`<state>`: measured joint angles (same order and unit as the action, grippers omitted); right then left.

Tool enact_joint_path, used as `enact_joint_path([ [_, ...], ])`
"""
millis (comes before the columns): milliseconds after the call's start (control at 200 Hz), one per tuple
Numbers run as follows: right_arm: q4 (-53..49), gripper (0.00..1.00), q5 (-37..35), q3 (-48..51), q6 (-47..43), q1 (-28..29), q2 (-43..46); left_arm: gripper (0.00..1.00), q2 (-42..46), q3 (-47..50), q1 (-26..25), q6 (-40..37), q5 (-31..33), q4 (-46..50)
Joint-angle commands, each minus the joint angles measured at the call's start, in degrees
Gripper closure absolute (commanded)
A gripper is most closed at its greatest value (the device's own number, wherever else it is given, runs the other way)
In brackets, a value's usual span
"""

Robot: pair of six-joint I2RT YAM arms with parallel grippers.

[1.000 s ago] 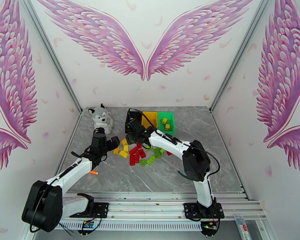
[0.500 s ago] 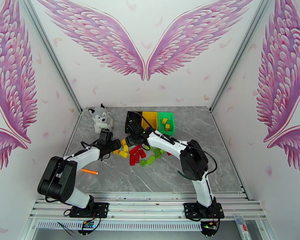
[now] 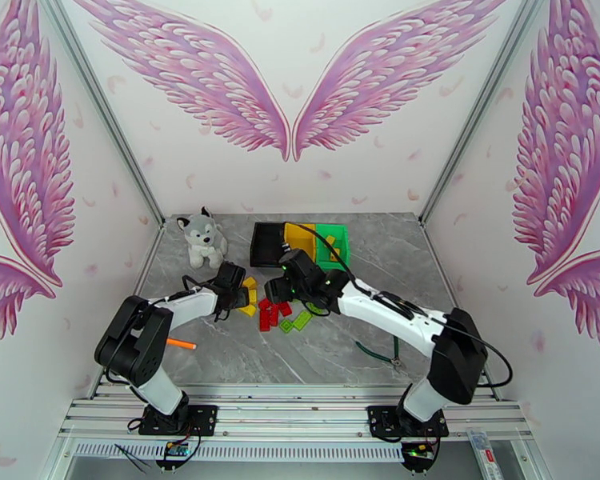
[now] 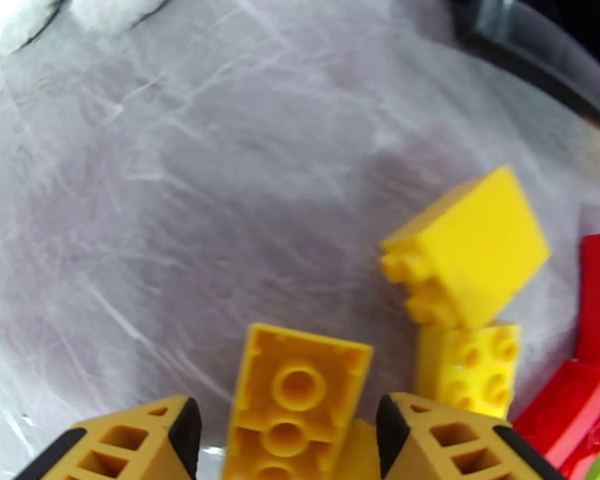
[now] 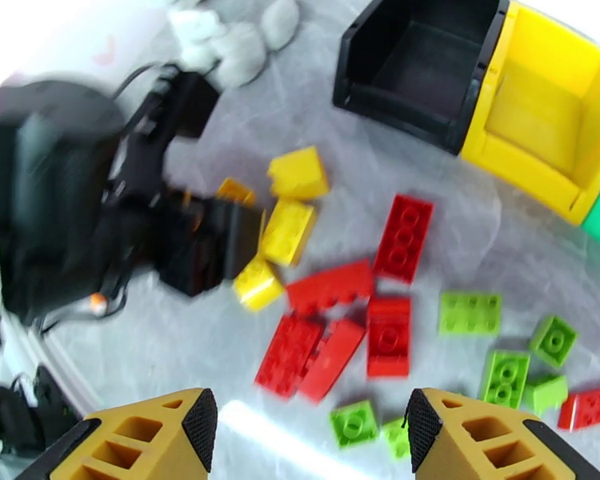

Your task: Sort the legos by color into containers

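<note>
Found the left tool (image 4: 286,416) low over the grey marbled desk (image 4: 180,194), spread to either side of an orange-yellow studded plastic brick (image 4: 296,394) lying underside up. Not yet pinching it, with gaps visible on both flanks. Found the right tool (image 5: 310,414) spread wide and empty above the loose pile. Logged red plastic bricks (image 5: 402,230), light green plastic bricks (image 5: 468,312) and further yellow plastic bricks (image 5: 298,174) loose on the desk, near the bins. Inspected the black open-topped plastic bin (image 5: 396,114) and the yellow plastic bin (image 5: 532,174): both empty. Noted what looks like a yellow piece inside the green plastic bin (image 3: 344,242), wrong colour if so. Judged sorting barely begun, with nearly all bricks left to place.
</note>
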<state>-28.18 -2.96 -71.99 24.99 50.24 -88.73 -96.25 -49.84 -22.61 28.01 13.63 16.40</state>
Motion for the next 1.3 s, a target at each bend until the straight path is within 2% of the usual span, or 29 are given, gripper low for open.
enact_joint_path([
  [0, 3.5, 0.30, -0.5, 5.4, 1.5, 1.2, 5.3, 0.37, -0.9, -2.4, 0.0, -1.1, 2.9, 1.8],
  [150, 3.7, 0.31, -3.3, 6.3, 1.5, 1.2, 7.1, 0.42, -2.3, -3.4, -0.1, -1.8, 2.1, 1.7],
  [225, 2.2, 0.27, -6.3, 5.3, 1.5, 1.1, 5.6, 0.46, -3.0, -3.9, -0.2, -2.1, 1.6, 1.7],
  [395, -11.2, 0.25, -20.9, -4.6, 8.5, 1.0, -2.9, 0.63, -3.8, -4.4, -0.1, -2.3, 0.1, 1.8],
  [470, -15.6, 0.24, -23.5, -8.1, 8.0, 1.0, -6.0, 0.70, -3.0, -4.4, -0.2, -2.4, -0.3, 1.9],
  [590, -15.7, 0.22, -29.3, -8.1, 8.4, 1.0, -7.5, 0.76, 0.5, -3.1, 0.0, -2.3, -1.3, 1.7],
  [695, -14.4, 0.21, -34.4, -6.7, 9.0, 0.9, -6.9, 0.78, 4.7, -2.0, -0.1, -1.7, -5.6, 1.1],
  [830, -14.8, 0.22, -30.8, -5.4, 8.5, -0.7, -3.5, 0.78, 9.3, -2.4, -0.7, -0.3, -14.3, -1.5],
  [895, -11.2, 0.24, -28.3, -2.3, 6.2, -1.5, 0.2, 0.78, 9.8, -4.3, -1.9, 0.5, -17.4, -1.9],
  [965, -5.8, 0.17, -27.4, 3.5, 4.5, -2.6, 6.2, 0.78, 9.0, -7.0, -3.8, 1.5, -19.0, -2.9],
  [1100, -1.1, 0.12, -27.9, 10.5, 3.2, -6.2, 16.8, 0.78, 3.5, -14.5, -7.5, 3.1, -21.9, -5.2],
  [1295, 1.4, 0.09, -28.5, 15.7, 3.8, -10.9, 25.4, 0.79, -8.6, -29.0, -12.2, 4.7, -25.1, -8.1],
])
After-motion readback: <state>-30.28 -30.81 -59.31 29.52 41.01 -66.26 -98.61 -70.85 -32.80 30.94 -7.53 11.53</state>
